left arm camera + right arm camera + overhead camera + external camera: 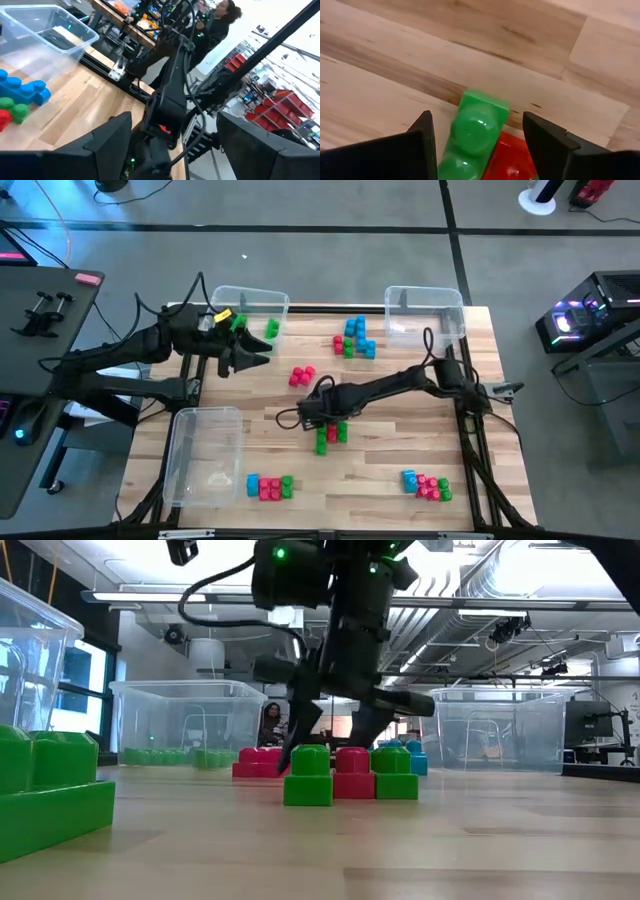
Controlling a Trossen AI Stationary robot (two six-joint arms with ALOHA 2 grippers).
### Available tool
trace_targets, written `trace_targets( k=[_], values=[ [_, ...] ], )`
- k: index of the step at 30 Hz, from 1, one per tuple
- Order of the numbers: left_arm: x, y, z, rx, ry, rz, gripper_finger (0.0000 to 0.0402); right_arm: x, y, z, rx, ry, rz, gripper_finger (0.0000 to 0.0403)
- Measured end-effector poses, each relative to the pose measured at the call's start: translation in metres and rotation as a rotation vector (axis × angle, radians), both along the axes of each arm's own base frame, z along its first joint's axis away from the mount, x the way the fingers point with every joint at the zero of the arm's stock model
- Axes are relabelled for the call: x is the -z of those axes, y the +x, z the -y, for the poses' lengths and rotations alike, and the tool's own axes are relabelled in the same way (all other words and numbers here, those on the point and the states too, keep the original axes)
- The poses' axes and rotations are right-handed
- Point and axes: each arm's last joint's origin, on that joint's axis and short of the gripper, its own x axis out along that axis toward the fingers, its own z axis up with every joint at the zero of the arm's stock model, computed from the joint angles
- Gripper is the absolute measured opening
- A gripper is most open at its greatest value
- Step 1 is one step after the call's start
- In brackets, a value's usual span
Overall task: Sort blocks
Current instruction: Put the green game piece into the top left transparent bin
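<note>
We see the right gripper [477, 137] spread over a green block [476, 127] joined to a red one [512, 160] mid-table; the left gripper [250, 355], spread and empty, waits beside the bin [262, 300].

Right gripper [322, 423] over the central green-and-red block cluster [331, 436]; left gripper [262, 353] beside green-filled bin [250, 302].

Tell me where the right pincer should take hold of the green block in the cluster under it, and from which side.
Probably from straight above, across the two flat side walls of the green block. The right pincer hangs open with one finger on either side of it. The block's studded top faces up, and a red block sits against one side, so that finger must slip in between.
</note>
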Motion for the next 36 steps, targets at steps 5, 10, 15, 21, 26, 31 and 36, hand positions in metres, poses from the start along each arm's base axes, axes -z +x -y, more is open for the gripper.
trace_targets(
  k=[5,10,15,21,26,31,36],
  values=[
    [0.0,0.0,0.0,0.002,0.006,0.001,0.028,0.01,0.003,0.0,0.005,0.003,-0.013,0.018],
    [0.0,0.0,0.0,0.002,0.007,0.002,0.028,0.012,0.002,0.001,-0.05,-0.016,-0.03,0.0135],
    [-0.001,0.0,0.0,0.002,0.01,0.009,0.028,0.007,0.001,0.002,-0.129,-0.045,-0.031,0.0025],
    [-0.011,0.001,0.0,0.002,0.055,0.119,0.028,-0.028,-0.003,0.011,-0.174,-0.134,0.052,0.0029],
    [-0.021,0.001,-0.001,-0.02,0.134,0.218,0.028,-0.104,-0.022,0.031,-0.185,-0.311,0.212,0.0005],
    [-0.02,0.005,-0.004,-0.073,0.203,0.22,0.028,-0.196,-0.064,0.049,-0.189,-0.504,0.442,0.0005],
    [-0.003,0.035,-0.001,0.003,0.3,0.149,0.028,-0.264,-0.096,0.053,-0.28,-0.643,0.723,0.0003]
  ],
)
